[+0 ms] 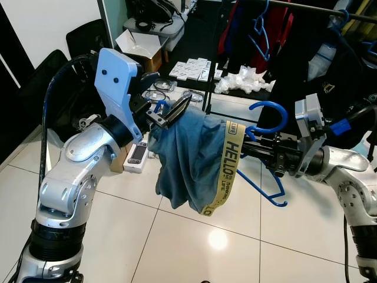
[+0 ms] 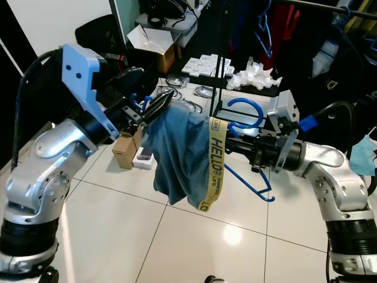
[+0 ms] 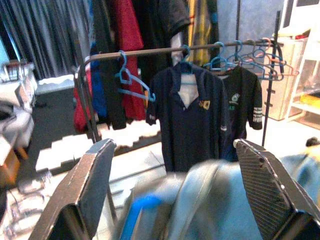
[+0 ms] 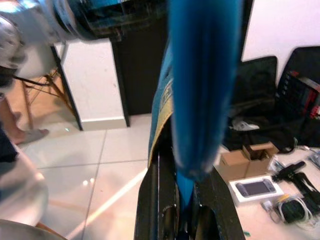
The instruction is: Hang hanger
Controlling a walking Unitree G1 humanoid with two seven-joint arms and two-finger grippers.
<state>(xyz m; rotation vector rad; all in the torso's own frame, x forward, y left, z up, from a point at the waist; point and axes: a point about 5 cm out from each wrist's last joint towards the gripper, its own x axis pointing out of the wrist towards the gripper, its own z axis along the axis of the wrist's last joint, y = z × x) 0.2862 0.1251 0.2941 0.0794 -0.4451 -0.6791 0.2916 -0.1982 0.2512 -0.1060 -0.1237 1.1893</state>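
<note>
Blue hanger (image 1: 268, 127) held mid-air above the tiled floor (image 1: 194, 236), a blue garment (image 1: 188, 156) with a yellow "HELLO" band draped over it. Right gripper (image 1: 259, 148) has its fingers clamped on the hanger. Left gripper (image 1: 174, 112) at the garment's far end, fingers spread apart. Clothes rack (image 3: 150, 50) stands beyond.

Glossy white floor tiles (image 1: 194, 236) with dark grout reflect an overhead light. A white wall (image 1: 53, 23) stands at the far left. A dark metal clothes rail (image 3: 150, 51) carries shirts on blue hangers, with grey curtains (image 3: 45, 35) behind it.
</note>
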